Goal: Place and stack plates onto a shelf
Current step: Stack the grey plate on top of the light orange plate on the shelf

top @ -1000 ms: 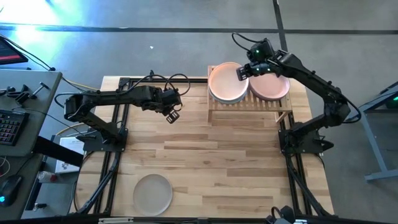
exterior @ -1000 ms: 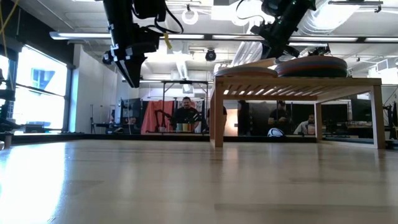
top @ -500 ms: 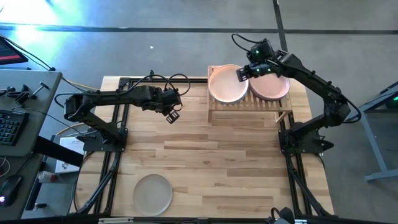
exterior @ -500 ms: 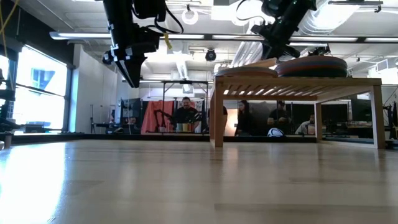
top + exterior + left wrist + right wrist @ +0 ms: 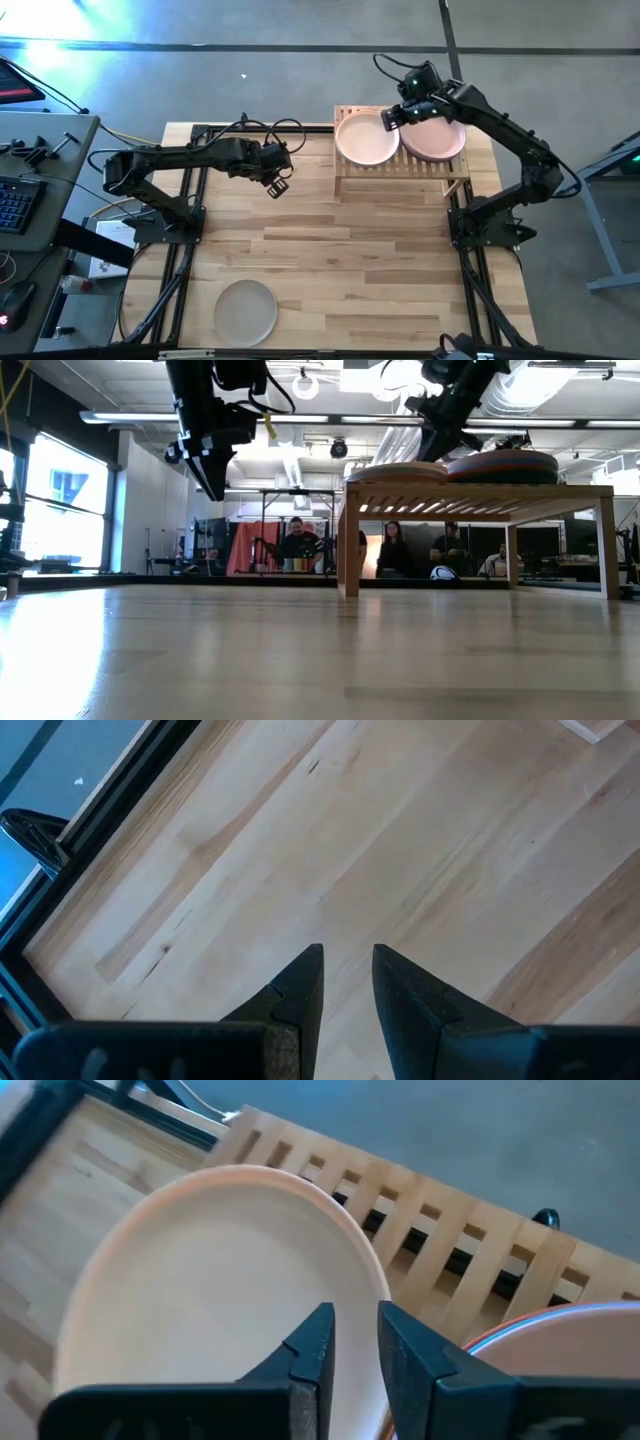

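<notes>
Now the right pincer hovers narrowly parted at the peach plate's right rim on the shelf. One beige-grey plate remains at the counter's near left — nearer the empty, slightly parted left pincer.

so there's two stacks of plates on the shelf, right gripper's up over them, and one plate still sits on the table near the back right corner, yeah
Not quite: the lone plate lies near the table's front left corner, as the high view shows. The rest holds: two stacks, the left stack and the right stack, sit on the shelf, and the right gripper is over them.
</notes>
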Action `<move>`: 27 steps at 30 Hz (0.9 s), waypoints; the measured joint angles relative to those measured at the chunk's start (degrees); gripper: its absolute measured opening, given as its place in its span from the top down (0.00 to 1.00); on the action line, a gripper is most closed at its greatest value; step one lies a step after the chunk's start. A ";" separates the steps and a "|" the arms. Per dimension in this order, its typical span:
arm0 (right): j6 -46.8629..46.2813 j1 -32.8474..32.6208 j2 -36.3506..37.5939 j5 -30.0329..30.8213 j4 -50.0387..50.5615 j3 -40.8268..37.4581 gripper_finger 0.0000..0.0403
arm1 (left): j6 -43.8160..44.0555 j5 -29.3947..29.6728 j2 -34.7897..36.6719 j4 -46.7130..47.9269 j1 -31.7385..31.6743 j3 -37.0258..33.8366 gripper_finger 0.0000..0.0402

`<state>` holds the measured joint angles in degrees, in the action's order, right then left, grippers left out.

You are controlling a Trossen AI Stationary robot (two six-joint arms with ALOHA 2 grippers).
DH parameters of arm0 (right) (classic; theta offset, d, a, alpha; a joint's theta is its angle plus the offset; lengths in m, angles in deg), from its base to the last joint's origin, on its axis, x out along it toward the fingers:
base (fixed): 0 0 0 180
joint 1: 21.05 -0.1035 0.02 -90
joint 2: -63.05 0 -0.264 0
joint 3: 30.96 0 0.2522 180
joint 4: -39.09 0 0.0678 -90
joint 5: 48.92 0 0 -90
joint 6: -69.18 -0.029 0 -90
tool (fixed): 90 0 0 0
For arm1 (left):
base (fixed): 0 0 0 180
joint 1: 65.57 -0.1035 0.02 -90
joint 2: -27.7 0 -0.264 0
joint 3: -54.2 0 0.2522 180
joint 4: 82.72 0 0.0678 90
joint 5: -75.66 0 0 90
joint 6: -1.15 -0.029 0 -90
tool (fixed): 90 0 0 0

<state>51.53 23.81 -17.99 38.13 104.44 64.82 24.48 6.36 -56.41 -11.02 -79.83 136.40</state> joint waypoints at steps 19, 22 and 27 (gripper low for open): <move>3.15 -5.25 0.09 -17.50 9.14 9.29 0.86 | 7.76 -12.73 0.04 5.42 4.92 -1.29 0.81; 3.57 -8.65 0.09 -17.00 12.01 9.29 0.86 | 7.96 -14.21 0.04 5.62 7.45 -3.23 0.81; 1.06 -14.84 0.09 -16.78 12.89 9.29 0.86 | 8.01 -18.41 0.04 5.62 11.67 -6.21 0.80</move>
<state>52.59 8.97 -17.90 21.35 117.33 74.11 32.49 -12.06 -56.37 -5.40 -68.16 130.20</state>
